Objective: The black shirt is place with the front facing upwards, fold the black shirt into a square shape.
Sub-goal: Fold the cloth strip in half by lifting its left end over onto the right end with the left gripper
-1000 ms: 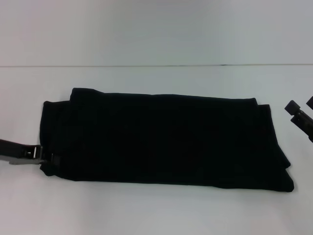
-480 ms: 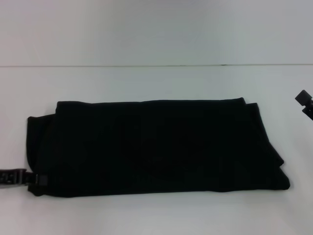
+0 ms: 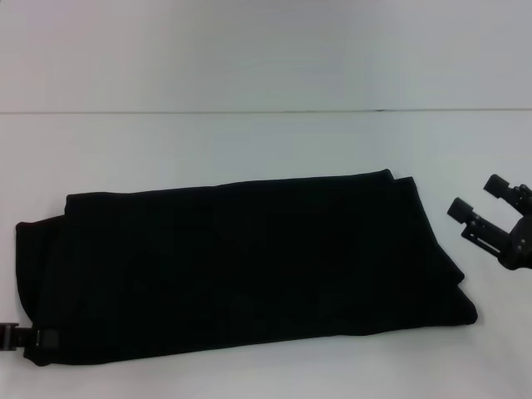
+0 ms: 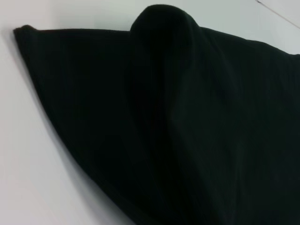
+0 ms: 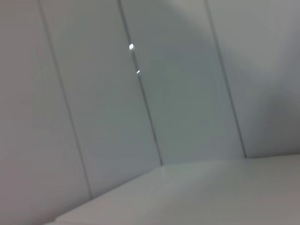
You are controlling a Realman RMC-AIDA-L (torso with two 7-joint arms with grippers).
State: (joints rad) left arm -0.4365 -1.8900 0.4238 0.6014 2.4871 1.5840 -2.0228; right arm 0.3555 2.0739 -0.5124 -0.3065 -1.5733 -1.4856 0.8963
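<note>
The black shirt lies on the white table as a long folded band, plain side up, with no lettering showing. My left gripper sits at the shirt's near left corner, at the picture's lower left edge, shut on the cloth. In the left wrist view the shirt fills most of the picture, with a raised ridge of cloth running toward the camera. My right gripper hovers just off the shirt's right end, open and not touching the cloth.
The white table runs back to a pale wall, and bare surface shows behind and in front of the shirt. The right wrist view shows only the table edge and the panelled wall.
The left gripper has pulled the shirt's left end leftward and nearer to me, so the whole band slid and slanted. The right gripper drew off to the right edge, then came back in.
</note>
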